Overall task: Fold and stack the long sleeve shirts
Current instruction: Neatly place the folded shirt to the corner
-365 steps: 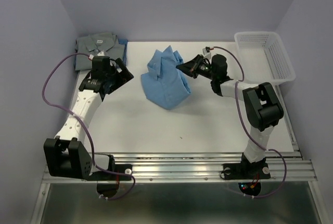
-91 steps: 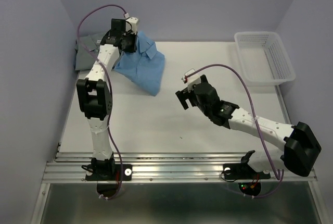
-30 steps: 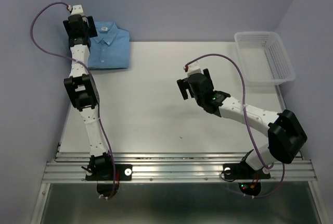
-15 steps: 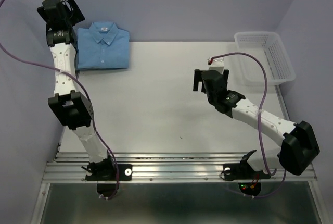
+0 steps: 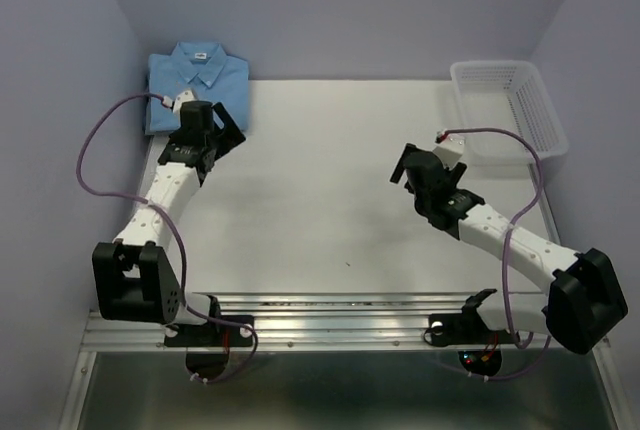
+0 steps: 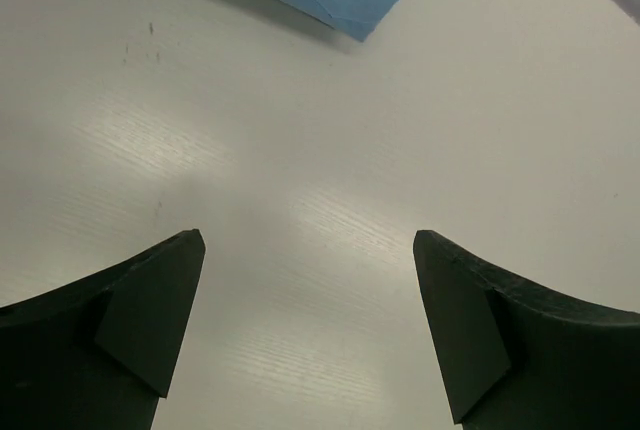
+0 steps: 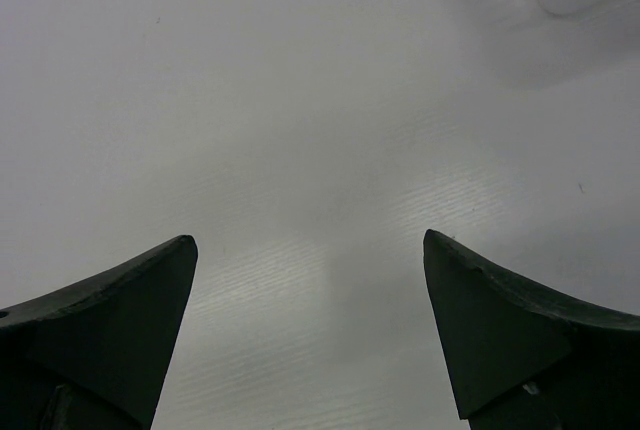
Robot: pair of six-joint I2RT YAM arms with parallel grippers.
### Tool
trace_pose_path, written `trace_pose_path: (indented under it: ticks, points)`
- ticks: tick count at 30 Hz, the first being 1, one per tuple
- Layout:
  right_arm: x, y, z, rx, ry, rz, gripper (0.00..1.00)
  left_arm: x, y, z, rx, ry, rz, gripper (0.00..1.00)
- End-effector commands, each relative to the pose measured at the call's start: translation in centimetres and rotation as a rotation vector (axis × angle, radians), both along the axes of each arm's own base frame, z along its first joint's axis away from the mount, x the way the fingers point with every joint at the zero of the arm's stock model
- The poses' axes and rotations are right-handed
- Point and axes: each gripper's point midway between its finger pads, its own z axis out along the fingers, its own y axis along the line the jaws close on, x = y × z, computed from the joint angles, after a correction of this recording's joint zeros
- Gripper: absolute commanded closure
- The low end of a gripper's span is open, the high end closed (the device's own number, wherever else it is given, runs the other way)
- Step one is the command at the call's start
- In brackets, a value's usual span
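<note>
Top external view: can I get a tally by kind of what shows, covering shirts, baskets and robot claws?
Shirts in sight: 1, the light blue shirt, folded
Baskets: 1, the white mesh basket
Claws: 2, the left claw and the right claw, both open
Total: 4

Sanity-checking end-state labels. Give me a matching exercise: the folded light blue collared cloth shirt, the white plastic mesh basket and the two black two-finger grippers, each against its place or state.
Things:
1. folded light blue collared shirt
2. white plastic mesh basket
3. left gripper
4. right gripper

Places and states:
a. far right edge of the table
b. open, over bare table right of centre
c. far left corner, collar at the far side
d. open, just in front of the shirt

Pairs: 1-c, 2-a, 3-d, 4-b
</note>
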Motion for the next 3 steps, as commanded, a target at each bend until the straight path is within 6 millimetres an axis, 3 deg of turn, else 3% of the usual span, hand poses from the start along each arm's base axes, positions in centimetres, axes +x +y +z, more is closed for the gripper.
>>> trace_pose_path:
  ticks: [1,3]
  points:
    - [0.51,-0.54,0.36,0.026,-0.042,-0.068,0.0,0.01,1.8,4.64,-0.015,-0.157,0.128,0.01]
    - [0.78,-0.22,0.11,0.021,-0.031,-0.058,0.0,0.09,1.78,4.49,-0.017,-0.165,0.125,0.01]
